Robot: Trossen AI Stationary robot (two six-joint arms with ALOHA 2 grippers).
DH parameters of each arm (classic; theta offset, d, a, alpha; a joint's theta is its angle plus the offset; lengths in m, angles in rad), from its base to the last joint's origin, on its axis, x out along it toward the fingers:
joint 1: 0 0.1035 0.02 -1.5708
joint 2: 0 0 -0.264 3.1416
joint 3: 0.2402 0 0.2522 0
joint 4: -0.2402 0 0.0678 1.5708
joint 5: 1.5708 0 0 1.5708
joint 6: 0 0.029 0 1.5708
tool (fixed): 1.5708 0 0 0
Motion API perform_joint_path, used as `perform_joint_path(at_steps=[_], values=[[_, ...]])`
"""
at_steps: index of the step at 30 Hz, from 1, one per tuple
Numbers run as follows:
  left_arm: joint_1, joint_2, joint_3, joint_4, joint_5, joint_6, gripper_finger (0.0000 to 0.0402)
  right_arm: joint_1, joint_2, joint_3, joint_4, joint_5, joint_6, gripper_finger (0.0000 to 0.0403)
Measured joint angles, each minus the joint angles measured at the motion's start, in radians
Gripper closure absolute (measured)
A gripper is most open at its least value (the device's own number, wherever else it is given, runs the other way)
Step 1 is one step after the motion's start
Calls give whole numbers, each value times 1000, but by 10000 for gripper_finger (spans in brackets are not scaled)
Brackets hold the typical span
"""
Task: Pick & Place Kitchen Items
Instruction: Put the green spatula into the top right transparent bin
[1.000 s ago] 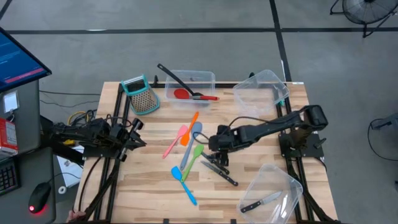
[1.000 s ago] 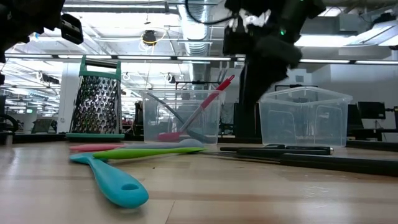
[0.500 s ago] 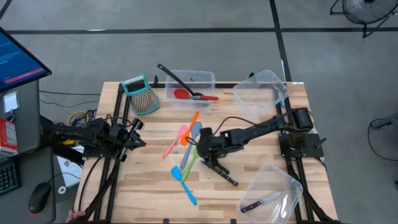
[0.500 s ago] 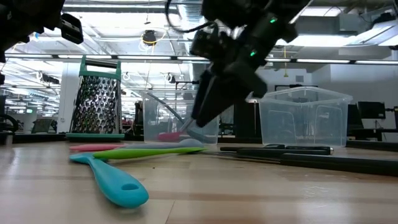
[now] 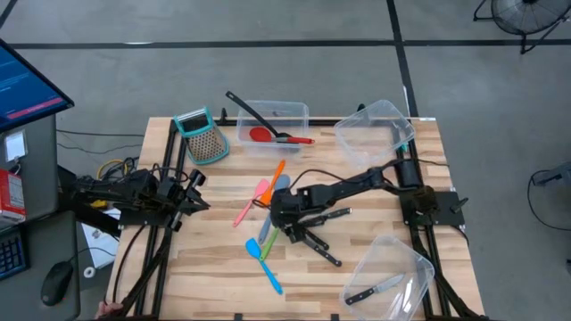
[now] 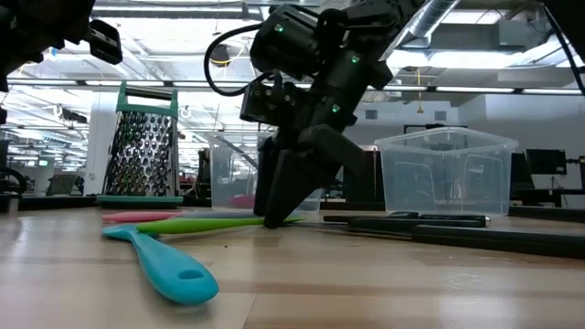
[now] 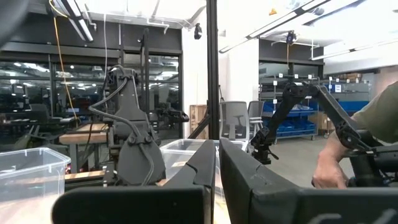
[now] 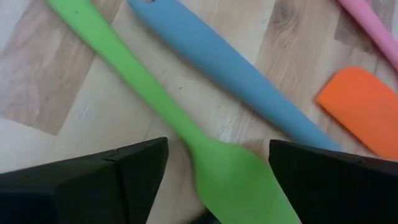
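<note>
Wooden tabletop (image 5: 214, 259), mid area: right pincer (image 5: 278, 217) down w/ fingers spread wide either side of green silicone spatula (image 8: 155, 118), lying flat beside light-blue spatula (image 8: 230, 65). Left pincer (image 5: 192, 192) closed, empty, parked at tabletop's left edge.

Right arm stretched low across the middle of the bench, right tool (image 5: 278, 214) pointing down at the surface, fingers (image 8: 93, 180) spread wide; left arm folded at the left edge, left tool (image 5: 198, 191) closed
</note>
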Motion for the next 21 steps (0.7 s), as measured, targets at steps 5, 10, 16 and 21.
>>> perform_joint_path(at_steps=[5, 10, 16, 21], values=[[0, 0, 0, 0, 0, 0, 393, -17, 2, -1, -11, -21, 12, 176], [0, 0, 0, 0, 0, 0, 393, -31, 3, -3, -17, -60, 6, 261], [0, 0, 0, 0, 0, 0, 393, -32, 5, -5, 6, -49, -14, 325], [0, 0, 0, 0, 0, 0, 393, -34, -1, -7, 46, -30, -11, 360]])
